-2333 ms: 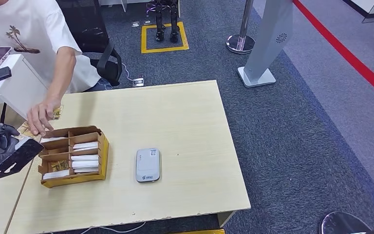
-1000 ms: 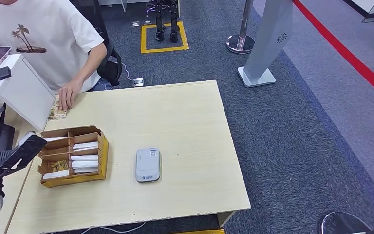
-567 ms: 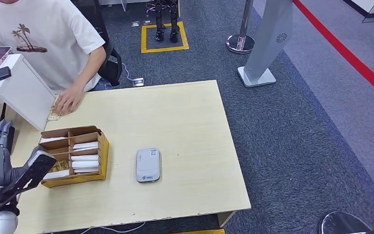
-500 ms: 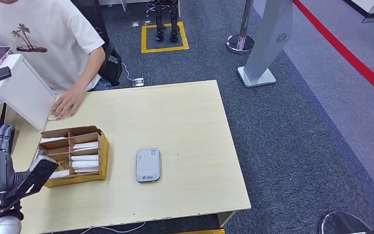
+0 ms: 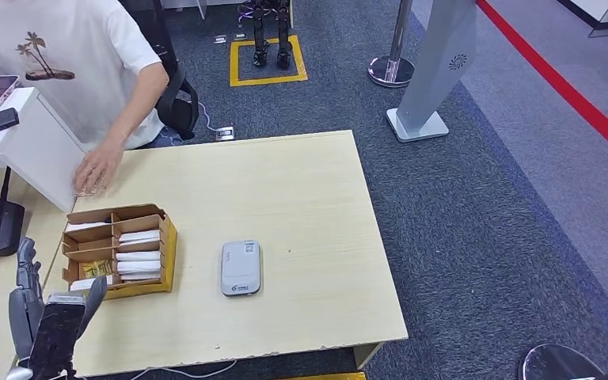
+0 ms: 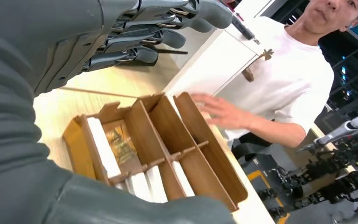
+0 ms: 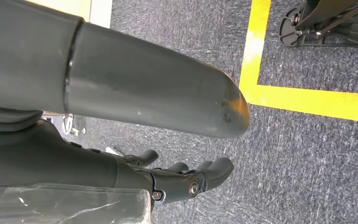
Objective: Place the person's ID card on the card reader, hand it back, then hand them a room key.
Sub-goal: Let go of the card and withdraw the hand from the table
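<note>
Left hand [image 5: 43,321] empty, fingers [image 6: 140,35] spread, beside box [image 5: 119,253]; reader [image 5: 241,267] well apart; right hand [image 7: 177,179] fingers extended, empty; labels unreadable.

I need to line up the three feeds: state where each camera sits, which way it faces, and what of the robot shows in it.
Head view: high on the body, looking forward and down at the table; left hand enters below.
Left wrist view: behind the left hand, facing the cardboard organizer and the person.
Right wrist view: on the hanging right arm, facing carpet; right hand shows.
Head and left wrist views share organizer, person and left hand.
</note>
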Action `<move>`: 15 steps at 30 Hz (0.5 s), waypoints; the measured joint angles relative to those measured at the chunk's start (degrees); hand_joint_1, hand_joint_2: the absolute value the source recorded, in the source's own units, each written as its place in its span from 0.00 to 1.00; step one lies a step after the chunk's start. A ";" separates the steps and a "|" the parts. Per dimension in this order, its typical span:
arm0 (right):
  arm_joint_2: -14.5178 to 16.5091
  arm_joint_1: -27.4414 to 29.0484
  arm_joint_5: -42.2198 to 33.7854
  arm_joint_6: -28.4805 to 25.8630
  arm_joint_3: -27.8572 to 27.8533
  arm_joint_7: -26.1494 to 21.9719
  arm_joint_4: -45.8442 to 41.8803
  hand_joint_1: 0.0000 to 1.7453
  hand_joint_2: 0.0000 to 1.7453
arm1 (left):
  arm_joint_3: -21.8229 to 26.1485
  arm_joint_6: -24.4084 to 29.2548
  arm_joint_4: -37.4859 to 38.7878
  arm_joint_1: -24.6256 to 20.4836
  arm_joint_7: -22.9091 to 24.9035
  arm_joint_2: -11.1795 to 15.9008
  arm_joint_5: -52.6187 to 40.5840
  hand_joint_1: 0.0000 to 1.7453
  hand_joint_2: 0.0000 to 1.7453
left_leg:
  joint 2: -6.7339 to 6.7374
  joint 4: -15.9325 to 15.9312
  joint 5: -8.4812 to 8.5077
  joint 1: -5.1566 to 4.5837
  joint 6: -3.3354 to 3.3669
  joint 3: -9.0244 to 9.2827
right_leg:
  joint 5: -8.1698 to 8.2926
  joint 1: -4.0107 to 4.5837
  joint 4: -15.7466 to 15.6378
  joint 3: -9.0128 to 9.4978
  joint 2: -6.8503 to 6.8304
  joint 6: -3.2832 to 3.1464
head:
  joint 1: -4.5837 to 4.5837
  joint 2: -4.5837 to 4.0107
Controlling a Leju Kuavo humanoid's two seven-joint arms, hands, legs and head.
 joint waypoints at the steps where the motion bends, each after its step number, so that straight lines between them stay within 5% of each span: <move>1: 0.00 0.00 -0.05 -0.03 0.00 -0.01 0.00 0.00 0.00 | -0.05 0.11 -0.05 0.20 -0.22 -0.49 0.22 0.00 1.00 | 0.00 0.00 0.00 0.00 0.00 0.00 | 0.00 0.00 0.00 0.00 0.00 0.00 | 0.01 0.00; 15: 0.00 0.21 -1.62 -0.99 -0.01 0.10 0.00 0.00 0.00 | -2.11 3.91 -0.12 3.09 -2.51 -4.93 -0.73 0.00 1.00 | 0.00 0.02 -0.01 0.00 0.02 0.00 | -0.01 0.00 0.00 0.00 0.00 0.02 | 0.01 -0.01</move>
